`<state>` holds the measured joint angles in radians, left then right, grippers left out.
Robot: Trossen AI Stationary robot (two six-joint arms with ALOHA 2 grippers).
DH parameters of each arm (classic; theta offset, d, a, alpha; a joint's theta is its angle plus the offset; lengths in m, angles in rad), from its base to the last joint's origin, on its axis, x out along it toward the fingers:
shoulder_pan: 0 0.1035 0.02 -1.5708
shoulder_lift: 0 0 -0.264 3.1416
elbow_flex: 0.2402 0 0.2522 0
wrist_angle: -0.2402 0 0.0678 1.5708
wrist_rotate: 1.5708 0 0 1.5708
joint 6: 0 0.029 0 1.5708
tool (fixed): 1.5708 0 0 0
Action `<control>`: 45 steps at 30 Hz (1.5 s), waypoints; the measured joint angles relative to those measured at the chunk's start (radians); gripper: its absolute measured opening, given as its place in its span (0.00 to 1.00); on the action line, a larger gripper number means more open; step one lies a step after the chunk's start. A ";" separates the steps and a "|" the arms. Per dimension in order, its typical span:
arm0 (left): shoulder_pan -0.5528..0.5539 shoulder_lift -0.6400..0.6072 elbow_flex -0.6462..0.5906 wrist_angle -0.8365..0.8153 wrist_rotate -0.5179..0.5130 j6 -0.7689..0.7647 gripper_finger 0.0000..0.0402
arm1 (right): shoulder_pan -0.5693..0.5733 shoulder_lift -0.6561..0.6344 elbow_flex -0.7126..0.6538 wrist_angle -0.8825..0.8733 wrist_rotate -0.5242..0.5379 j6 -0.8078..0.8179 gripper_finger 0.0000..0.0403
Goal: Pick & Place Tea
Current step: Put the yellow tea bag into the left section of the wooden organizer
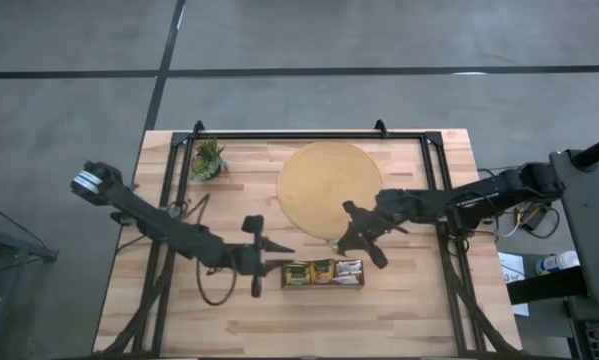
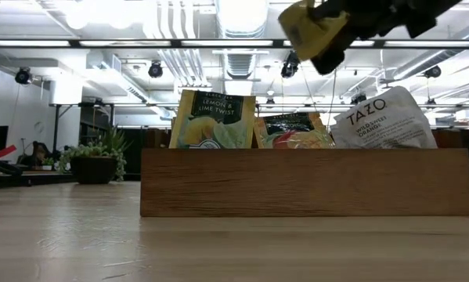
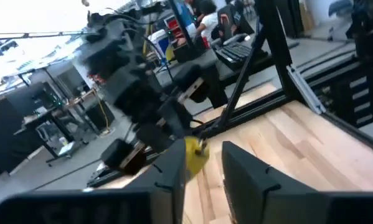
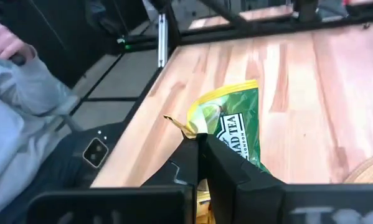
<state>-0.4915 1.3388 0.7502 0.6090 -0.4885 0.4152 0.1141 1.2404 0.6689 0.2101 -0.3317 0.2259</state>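
Tea sachet is clamped in the right fingers, pinched by its lower edge, green-and-yellow body sticking up and ahead of the tips. In the high view the right fingers are sitting above the counter, between the round mat and the tray, just beside both. The low view is showing the sachet lifted well clear above the tray, over the gap between the middle and right packets. Long axis is running roughly vertical, so it's looking set to either drop into the tray or swing onto the mat; can't tell which. Right arm is clearly the nearer one. Left fingers are standing slightly apart, empty, just off the tray's left end. Other sachets are standing upright in the tray.
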 joint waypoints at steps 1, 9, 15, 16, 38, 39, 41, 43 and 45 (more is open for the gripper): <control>0.000 0.022 0.020 -0.006 0.000 0.008 0.25 | -0.003 0.016 0.014 -0.012 -0.011 0.000 0.03; 0.009 0.185 0.237 -0.293 -0.011 -0.028 0.38 | 0.001 0.114 0.093 -0.041 -0.120 0.003 0.03; 0.037 0.299 0.387 -0.446 -0.056 -0.079 0.39 | 0.006 0.164 0.121 -0.046 -0.149 -0.001 0.03; 0.039 0.311 0.401 -0.458 -0.081 -0.083 0.39 | 0.006 0.173 0.129 -0.046 -0.167 -0.001 0.03; 0.065 0.379 0.489 -0.608 0.010 -0.101 0.01 | 0.026 0.170 0.147 -0.036 -0.200 -0.046 0.10; 0.065 0.379 0.489 -0.606 0.012 -0.100 0.01 | 0.026 0.170 0.147 -0.036 -0.200 -0.046 0.11; 0.065 0.379 0.489 -0.605 0.013 -0.099 0.01 | 0.026 0.170 0.147 -0.034 -0.200 -0.046 0.11; 0.065 0.379 0.489 -0.606 0.013 -0.098 0.00 | 0.026 0.170 0.147 -0.036 -0.199 -0.046 0.11; 0.064 0.379 0.489 -0.609 0.013 -0.097 0.00 | 0.026 0.170 0.147 -0.035 -0.197 -0.050 0.11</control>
<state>-0.4271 1.7180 1.2396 0.0003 -0.4751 0.3179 0.1402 1.4109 0.8158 0.1752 -0.5283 0.1762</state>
